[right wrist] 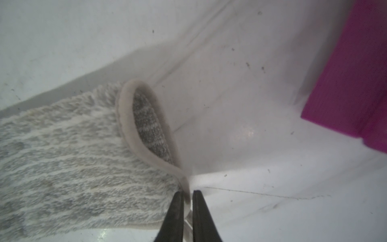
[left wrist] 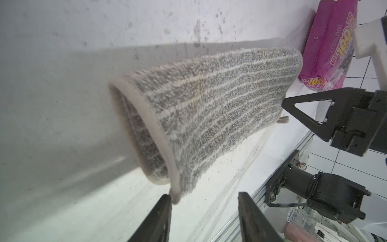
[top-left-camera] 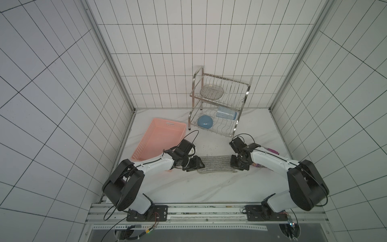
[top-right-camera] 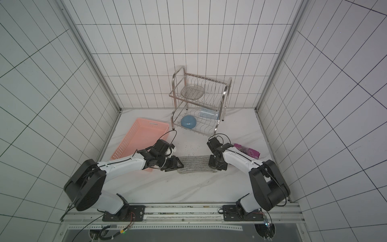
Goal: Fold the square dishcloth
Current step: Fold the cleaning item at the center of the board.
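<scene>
The square dishcloth (top-left-camera: 215, 163) (top-right-camera: 194, 163), grey with thin pale stripes, lies doubled over on the white table between my two grippers. In the left wrist view the dishcloth (left wrist: 209, 109) curls into a loop. Its upper layer's corner rests beside one finger (left wrist: 161, 213), unclamped. My left gripper (left wrist: 204, 194) (top-left-camera: 199, 165) is open at the cloth's left end. My right gripper (right wrist: 187, 192) (top-left-camera: 234, 164) is shut on the pale hem at the corner of the dishcloth (right wrist: 62, 157), holding both layers together at the right end.
A pink basket (top-left-camera: 169, 124) stands at the back left, close behind my left arm. A steel dish rack (top-left-camera: 240, 83) with a blue bowl (top-left-camera: 205, 122) is at the back. A purple snack packet (top-right-camera: 247, 151) (left wrist: 326, 52) lies behind my right arm.
</scene>
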`<state>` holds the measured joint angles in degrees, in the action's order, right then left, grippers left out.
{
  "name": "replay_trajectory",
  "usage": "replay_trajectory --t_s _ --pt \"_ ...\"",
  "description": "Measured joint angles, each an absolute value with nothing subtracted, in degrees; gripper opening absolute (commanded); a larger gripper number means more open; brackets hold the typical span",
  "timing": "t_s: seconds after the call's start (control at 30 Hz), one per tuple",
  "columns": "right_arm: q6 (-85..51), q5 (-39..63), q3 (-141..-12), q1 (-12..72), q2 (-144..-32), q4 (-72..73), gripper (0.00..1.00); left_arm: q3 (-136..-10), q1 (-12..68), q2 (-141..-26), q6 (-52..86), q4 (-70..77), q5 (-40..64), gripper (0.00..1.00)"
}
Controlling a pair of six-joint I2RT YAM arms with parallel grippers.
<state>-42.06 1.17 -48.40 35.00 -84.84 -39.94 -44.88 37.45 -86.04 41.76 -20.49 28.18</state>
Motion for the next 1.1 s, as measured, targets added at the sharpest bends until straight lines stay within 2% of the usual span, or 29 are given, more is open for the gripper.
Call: replay_trajectory --t_s 0.27,0.6,0.77,0.97,1.1 --pt "-42.19 1.19 -48.4 35.03 -84.84 -39.92 0.14 -44.88 37.52 -87.29 42.11 -20.38 27.11 0.54" --pt "-42.26 1.21 -48.4 35.38 -84.84 -39.66 0.14 -44.86 38.57 -90.5 42.22 -18.28 27.16 0.46" --pt "-42.26 1.19 -48.4 35.38 -84.84 -39.66 0.14 -44.88 39.33 -91.37 42.48 -17.76 27.14 0.34" --pt "-42.28 1.19 -48.4 35.38 -84.82 -39.66 0.14 -44.86 39.33 -90.43 42.61 -18.37 26.83 0.11" --pt "-42.26 1.02 -48.4 35.38 -84.82 -39.75 0.14 -44.88 39.33 -88.82 42.74 -19.51 26.48 0.03"
